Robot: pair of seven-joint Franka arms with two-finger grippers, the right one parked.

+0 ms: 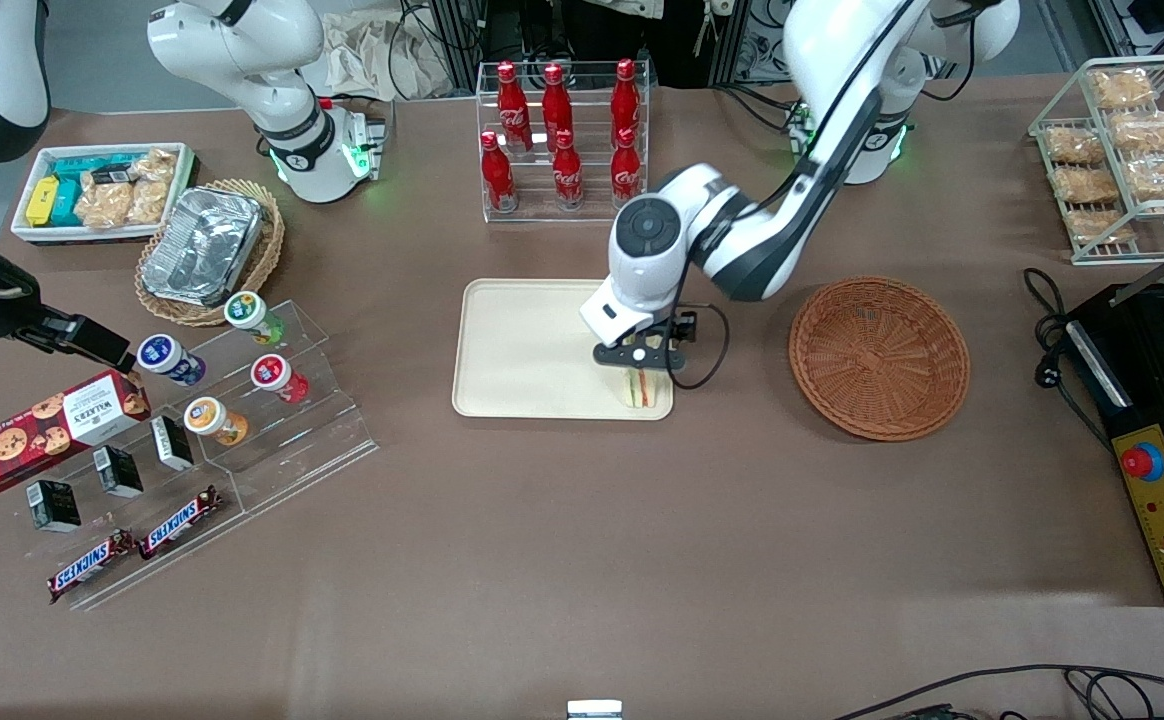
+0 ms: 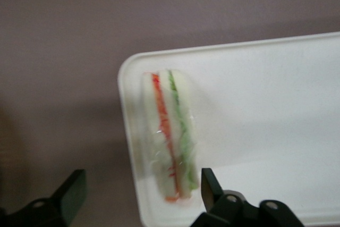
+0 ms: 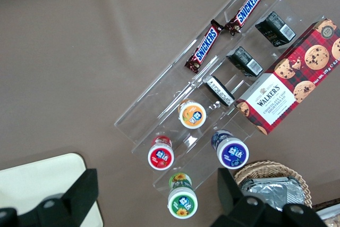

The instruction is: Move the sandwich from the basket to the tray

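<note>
sandwich [image 2: 170,136] resting in tray [image 1: 522,350] corner nearest basket [image 1: 879,357] | claw [image 1: 644,372] spread wide just above sandwich, gripping nothing | left: retreat

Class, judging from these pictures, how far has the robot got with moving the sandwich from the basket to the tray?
Mostly done: the basket is empty and the sandwich stands on its edge on the tray, at the corner nearest the basket. In hand: the gripper hovers just above it, jaws open on either side, so it looks released. Left: lifting the arm away.
</note>
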